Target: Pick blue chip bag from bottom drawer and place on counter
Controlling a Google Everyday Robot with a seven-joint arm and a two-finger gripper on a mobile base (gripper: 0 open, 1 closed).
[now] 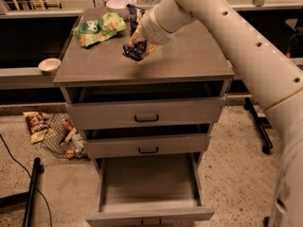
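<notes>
Gripper [141,42] clamped on blue chip bag [133,52]; bag beneath it, over counter [189,60].

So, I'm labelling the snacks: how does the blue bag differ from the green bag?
The blue bag is small, dark and crumpled; the green bag is larger, pale and flatter. The blue bag sits in the gripper near the counter's middle; the green bag lies free at its back left. Both are snack bags over the counter.
</notes>
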